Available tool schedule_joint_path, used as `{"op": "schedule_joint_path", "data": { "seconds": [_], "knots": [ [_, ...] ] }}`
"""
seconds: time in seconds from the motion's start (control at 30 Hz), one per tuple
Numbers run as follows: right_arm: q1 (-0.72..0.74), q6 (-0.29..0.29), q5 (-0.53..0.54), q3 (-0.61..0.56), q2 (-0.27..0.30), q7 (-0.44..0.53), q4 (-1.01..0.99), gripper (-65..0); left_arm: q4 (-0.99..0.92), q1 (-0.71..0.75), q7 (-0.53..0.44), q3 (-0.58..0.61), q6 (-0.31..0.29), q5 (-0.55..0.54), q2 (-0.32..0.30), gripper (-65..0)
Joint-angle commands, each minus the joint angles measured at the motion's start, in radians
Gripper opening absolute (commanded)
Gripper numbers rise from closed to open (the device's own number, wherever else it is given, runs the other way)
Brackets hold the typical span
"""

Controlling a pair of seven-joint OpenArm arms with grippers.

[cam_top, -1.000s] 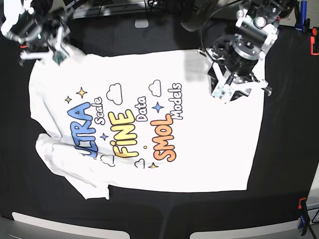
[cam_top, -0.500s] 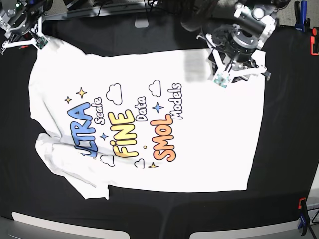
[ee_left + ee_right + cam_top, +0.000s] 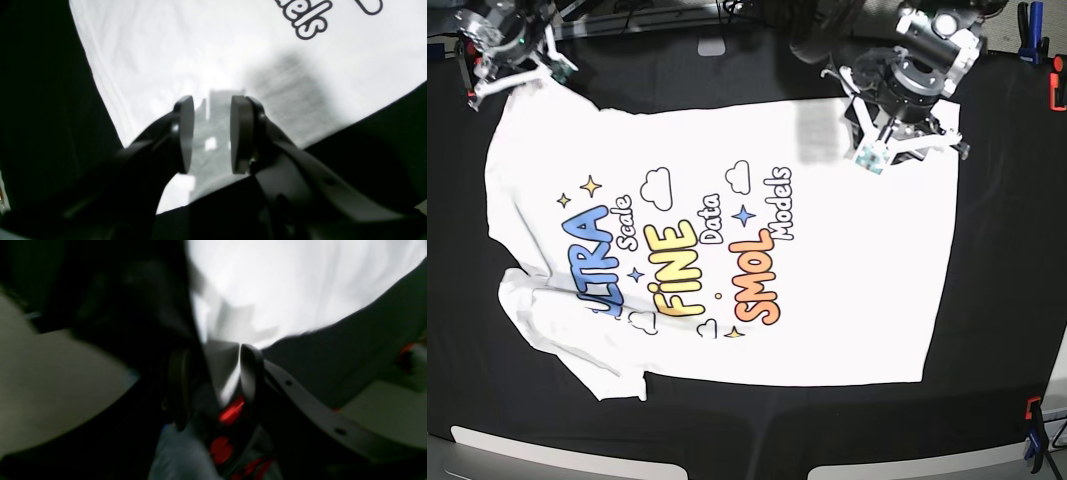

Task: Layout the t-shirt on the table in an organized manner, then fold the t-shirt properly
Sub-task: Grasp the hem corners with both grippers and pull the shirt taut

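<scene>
My worry starts farthest from me, where the shirt (image 3: 727,250), flat on the bench (image 3: 1007,300), has a sleeve (image 3: 567,340) bunched under; both near grippers, left (image 3: 211,133) and right (image 3: 213,383), have fingers apart, holding nothing, so folding now would trap it.

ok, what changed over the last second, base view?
The right claw came down a little and moved sideways. The left claw drew back slightly toward the shirt's near edge. Both are open and hold nothing. The shirt stayed put.
</scene>
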Motion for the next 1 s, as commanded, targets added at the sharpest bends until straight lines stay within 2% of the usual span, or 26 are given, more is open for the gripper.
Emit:
{"op": "schedule_joint_path", "data": {
  "seconds": [0.0, 0.17, 0.33, 0.43, 0.5, 0.53, 0.63, 0.8, 0.87, 0.97],
  "knots": [
    [0.014, -0.015, -0.024, -0.015, 0.014, 0.009, 0.013, -42.8, 0.019, -0.004, -0.024, -0.003, 0.012, 0.010, -0.005, -47.8],
    [0.067, -0.014, -0.037, -0.105, 0.014, 0.008, 0.013, -42.8, 0.019, -0.004, -0.024, -0.003, 0.012, 0.025, -0.005, -47.8],
    [0.066, -0.026, -0.037, -0.118, 0.014, -0.012, 0.012, -45.0, 0.019, -0.004, -0.011, -0.003, 0.011, 0.032, -0.005, -47.8],
    [0.066, -0.097, -0.038, -0.118, 0.014, -0.053, 0.012, -52.8, 0.019, 0.018, 0.027, -0.003, 0.013, 0.182, -0.005, -47.7],
    [0.066, -0.103, -0.037, -0.118, 0.014, -0.068, 0.012, -62.4, 0.019, 0.058, 0.037, -0.003, 0.025, 0.308, -0.006, -47.7],
    [0.066, -0.103, -0.037, -0.118, 0.014, -0.079, 0.012, -65.0, 0.019, 0.085, 0.036, -0.003, 0.024, 0.365, -0.008, -47.7],
    [0.066, -0.102, -0.037, -0.118, 0.014, -0.082, 0.012, -65.0, 0.019, 0.174, 0.029, -0.003, 0.018, 0.497, -0.015, -47.7],
    [0.066, -0.102, -0.037, -0.118, 0.014, -0.082, 0.012, -65.0, 0.015, 0.274, 0.019, -0.003, -0.052, 0.476, -0.108, -47.7],
    [0.066, -0.102, -0.036, -0.118, 0.014, -0.081, 0.012, -65.0, -0.008, 0.292, -0.038, -0.003, -0.068, 0.477, -0.153, -47.7],
    [0.067, -0.102, -0.029, -0.118, 0.014, -0.081, 0.012, -65.0, -0.077, 0.293, -0.185, -0.003, -0.069, 0.477, -0.206, -47.7]
  ]
}}
